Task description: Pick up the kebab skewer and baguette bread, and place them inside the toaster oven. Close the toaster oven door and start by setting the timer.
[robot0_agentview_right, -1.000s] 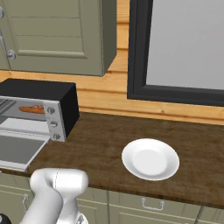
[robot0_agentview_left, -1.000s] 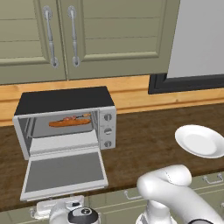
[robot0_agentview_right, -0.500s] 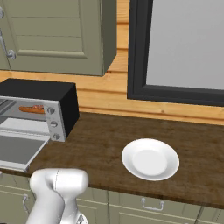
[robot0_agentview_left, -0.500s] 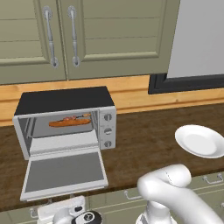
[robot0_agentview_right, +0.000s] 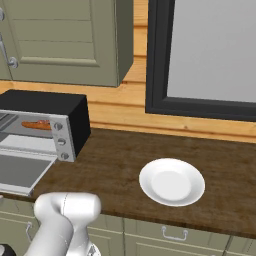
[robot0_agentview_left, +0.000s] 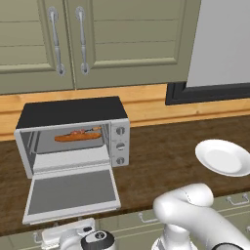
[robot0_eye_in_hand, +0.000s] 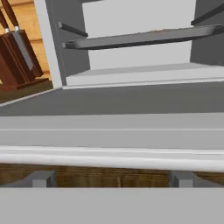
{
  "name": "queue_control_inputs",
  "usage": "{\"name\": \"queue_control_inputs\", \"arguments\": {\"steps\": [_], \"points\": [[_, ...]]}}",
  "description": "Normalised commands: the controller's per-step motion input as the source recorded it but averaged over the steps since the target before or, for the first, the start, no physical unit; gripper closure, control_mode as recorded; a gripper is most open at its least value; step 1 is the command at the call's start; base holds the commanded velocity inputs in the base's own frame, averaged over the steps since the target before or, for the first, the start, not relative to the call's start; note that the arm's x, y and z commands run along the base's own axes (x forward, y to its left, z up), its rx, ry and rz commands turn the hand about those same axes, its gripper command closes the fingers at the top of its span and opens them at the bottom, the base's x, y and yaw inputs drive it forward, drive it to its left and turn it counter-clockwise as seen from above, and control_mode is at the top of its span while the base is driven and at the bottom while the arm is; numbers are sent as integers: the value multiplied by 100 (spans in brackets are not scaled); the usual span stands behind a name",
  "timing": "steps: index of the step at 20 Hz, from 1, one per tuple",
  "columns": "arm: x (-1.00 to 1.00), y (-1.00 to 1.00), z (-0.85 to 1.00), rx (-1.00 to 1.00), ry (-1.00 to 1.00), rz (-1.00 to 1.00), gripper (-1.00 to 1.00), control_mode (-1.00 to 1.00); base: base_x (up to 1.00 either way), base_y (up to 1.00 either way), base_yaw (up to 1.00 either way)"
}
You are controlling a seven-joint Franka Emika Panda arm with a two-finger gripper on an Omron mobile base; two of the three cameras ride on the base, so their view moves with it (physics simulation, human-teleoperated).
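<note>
Baguette bread (robot0_agentview_left: 78,137) and kebab skewer (robot0_agentview_left: 82,131) are both on the rack inside the toaster oven (robot0_agentview_left: 73,134), and the toaster oven door (robot0_agentview_left: 72,192) hangs flat open over the counter edge, so closing it looks like the step now. I'd hook under the bar handle (robot0_eye_in_hand: 109,157) and swing it up evenly. The gripper (robot0_eye_in_hand: 111,183) sits low just in front of that handle, jaws spread wide, holding nothing.

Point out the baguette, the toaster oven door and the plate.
baguette (robot0_agentview_left: 73,137), left base view: middle of the loaf, on the oven rack.
toaster oven door (robot0_agentview_left: 72,192), left base view: centre of the lowered glass panel.
plate (robot0_agentview_right: 171,181), right base view: bare middle of the dish.
</note>
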Motion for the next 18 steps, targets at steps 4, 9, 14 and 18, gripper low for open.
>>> {"name": "queue_control_inputs", "arguments": {"steps": [4,9,14,18], "points": [[38,0,0,0,0,0,-100,-100,0,0,0],[29,0,7,0,-1,0,-100,-100,0,0,0],[12,0,39,1,-6,2,-100,-100,0,0,0],[21,0,41,1,-6,8,-100,-100,0,0,0]]}}
